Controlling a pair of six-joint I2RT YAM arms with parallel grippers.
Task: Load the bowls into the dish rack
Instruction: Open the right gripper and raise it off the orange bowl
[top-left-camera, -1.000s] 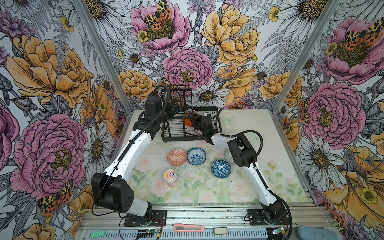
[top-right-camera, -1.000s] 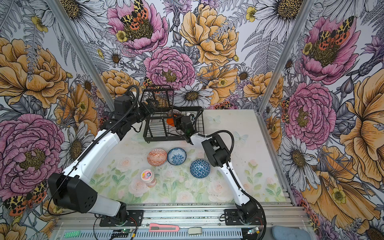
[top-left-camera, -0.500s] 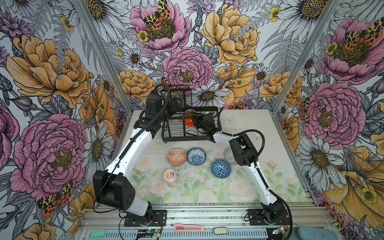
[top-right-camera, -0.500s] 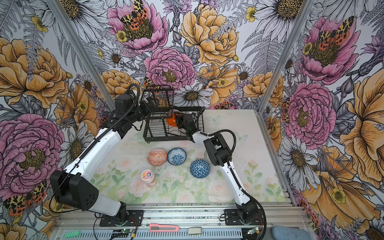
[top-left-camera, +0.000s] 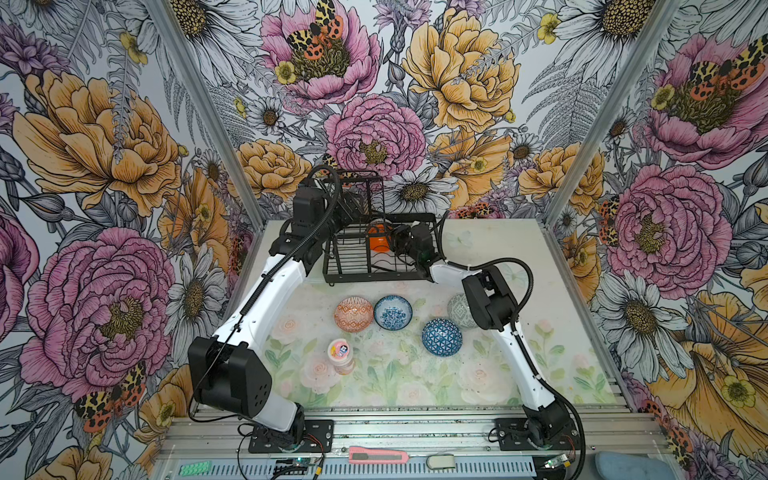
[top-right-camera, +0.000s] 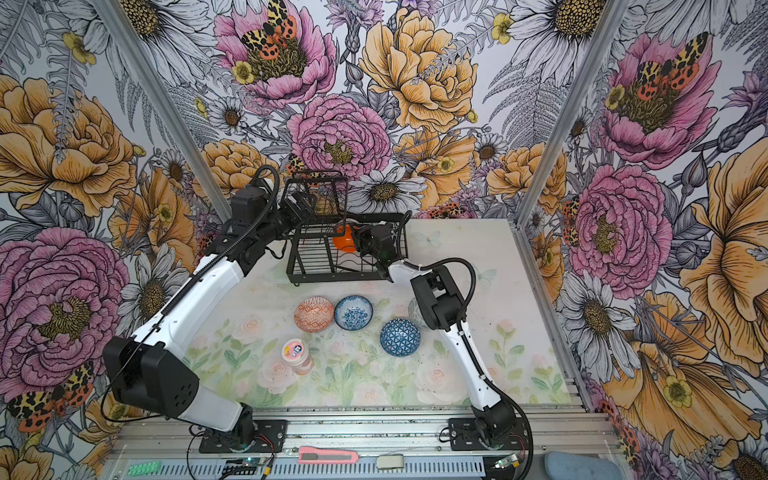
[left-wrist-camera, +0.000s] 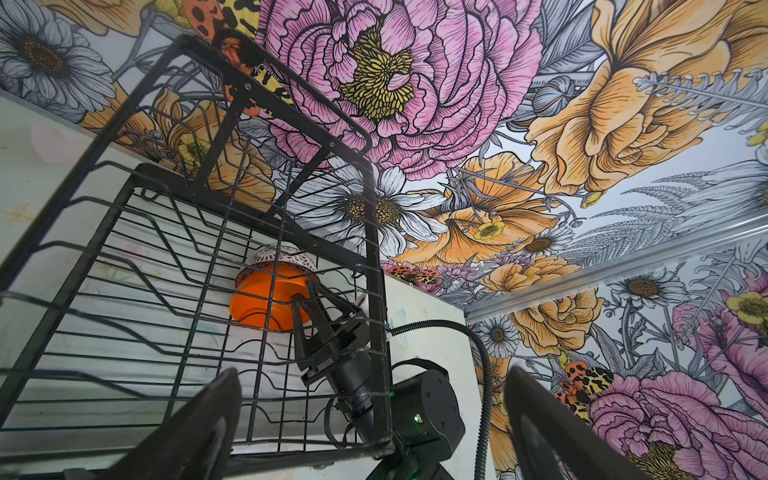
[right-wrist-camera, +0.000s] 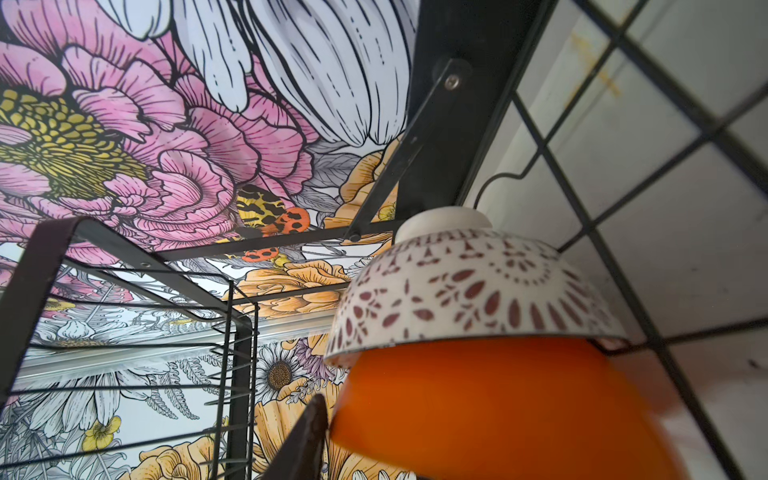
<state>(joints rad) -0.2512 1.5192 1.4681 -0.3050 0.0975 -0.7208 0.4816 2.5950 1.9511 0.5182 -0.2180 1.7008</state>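
The black wire dish rack (top-left-camera: 374, 275) (top-right-camera: 332, 277) stands at the back of the table. Inside it a plain orange bowl (top-left-camera: 379, 241) (left-wrist-camera: 266, 303) (right-wrist-camera: 498, 407) leans on a white maroon-patterned bowl (right-wrist-camera: 469, 291). My right gripper (top-left-camera: 392, 242) (left-wrist-camera: 309, 296) is open astride the orange bowl's rim. One of its fingers (right-wrist-camera: 307, 436) lies beside the outer wall. My left gripper (top-left-camera: 353, 204) (left-wrist-camera: 374, 415) hangs wide open and empty by the rack's tall basket end. On the table sit the orange geometric (top-left-camera: 354, 313), white-blue floral (top-left-camera: 393, 312), dark blue (top-left-camera: 442, 337) and grey-green (top-left-camera: 457, 308) bowls. The grey-green one is partly hidden by my right arm.
A small pink-lidded jar (top-left-camera: 340, 353) stands in front of the table bowls. A pink utility knife (top-left-camera: 376, 457) lies on the front rail. Flowered walls close in the back and both sides, and the rack sits near the back wall.
My right gripper's jaws have parted a little around the orange bowl, which stays leaning in the rack. The left arm has hardly moved.
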